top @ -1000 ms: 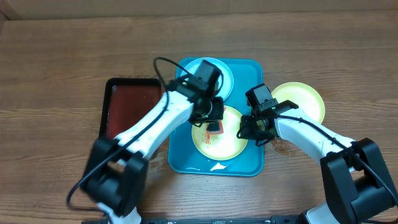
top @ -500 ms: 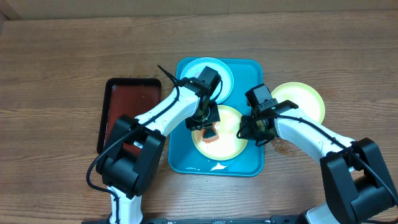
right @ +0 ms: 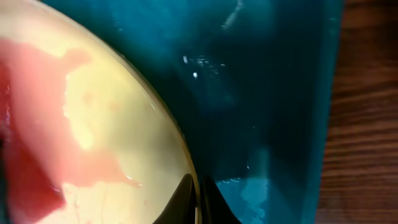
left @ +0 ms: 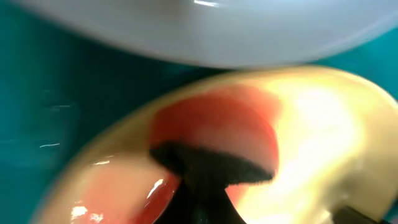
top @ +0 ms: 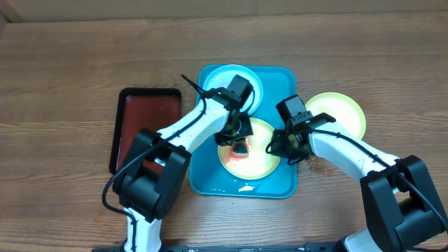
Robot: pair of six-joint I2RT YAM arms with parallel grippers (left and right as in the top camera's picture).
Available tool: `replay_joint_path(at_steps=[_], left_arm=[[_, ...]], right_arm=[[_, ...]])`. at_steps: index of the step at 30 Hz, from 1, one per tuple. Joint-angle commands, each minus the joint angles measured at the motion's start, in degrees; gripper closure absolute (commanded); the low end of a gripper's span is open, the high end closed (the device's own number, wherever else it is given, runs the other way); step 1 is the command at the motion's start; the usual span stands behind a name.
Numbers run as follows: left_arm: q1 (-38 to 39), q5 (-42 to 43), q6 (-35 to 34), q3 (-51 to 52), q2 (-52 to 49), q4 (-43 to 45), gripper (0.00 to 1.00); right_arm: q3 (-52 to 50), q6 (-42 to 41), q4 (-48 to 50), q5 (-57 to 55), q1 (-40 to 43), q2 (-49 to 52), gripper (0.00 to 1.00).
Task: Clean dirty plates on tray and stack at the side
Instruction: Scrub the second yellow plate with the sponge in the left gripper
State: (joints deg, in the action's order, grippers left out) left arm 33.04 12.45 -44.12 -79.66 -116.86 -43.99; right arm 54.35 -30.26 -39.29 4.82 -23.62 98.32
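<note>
At the middle of the counter, the tray holds the smeared plate on its near half and the blue plate just beyond, with a bare side plate off the tray's right edge. The right gripper sits at the smeared plate's right side, jaws pinched on its rim; the left gripper stands over its centre, jaws clamped on a sponge pressed to the red smear. So the smear lies straight beneath the left jaws, and the side plate is nearer the right arm.
</note>
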Motion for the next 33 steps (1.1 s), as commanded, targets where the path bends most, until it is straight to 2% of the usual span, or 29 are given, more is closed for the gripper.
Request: replay_joint_path(at_steps=[1, 4, 9, 15, 18, 21, 26, 29, 33], left_arm=[[3.17, 7.28, 2.58, 0.13, -3.76, 0.61, 0.96], [2.97, 7.32, 3.02, -0.52, -3.34, -0.20, 0.96], [2.99, 4.13, 4.09, -1.66, -3.34, -4.26, 0.96], [0.04, -15.80, 4.17, -9.60, -3.34, -19.80, 0.96], [-0.02, -17.70, 5.18, -10.51, -3.37, -20.24, 0.96], [0.46, -14.36, 5.18, -10.19, -4.13, -18.93, 0.96], [2.21, 4.04, 5.66, -9.09, -8.63, -8.72, 0.96], [3.13, 9.57, 9.55, -9.09, -9.18, -4.96, 0.96], [4.76, 12.11, 13.31, -9.11, -9.16, -1.07, 0.96]], right_arm=[[-0.39, -7.96, 0.26, -5.07, 0.22, 0.72, 0.96], [-0.39, -11.76, 0.55, -5.88, 0.22, 0.72, 0.96], [-0.33, -12.22, 0.90, -6.58, 0.22, 0.72, 0.96], [-0.33, -14.75, 0.02, -7.74, 1.11, 0.72, 0.96], [-0.33, -14.75, 0.04, -7.52, 1.90, 0.72, 0.96], [-0.33, -14.75, 0.04, -7.50, 2.12, 0.72, 0.96], [-0.33, -14.69, 0.02, -7.50, 2.12, 0.70, 0.96], [-0.33, -14.49, 0.02, -7.50, 2.10, 0.70, 0.96], [-0.33, -14.49, 0.02, -7.50, 2.10, 0.72, 0.96]])
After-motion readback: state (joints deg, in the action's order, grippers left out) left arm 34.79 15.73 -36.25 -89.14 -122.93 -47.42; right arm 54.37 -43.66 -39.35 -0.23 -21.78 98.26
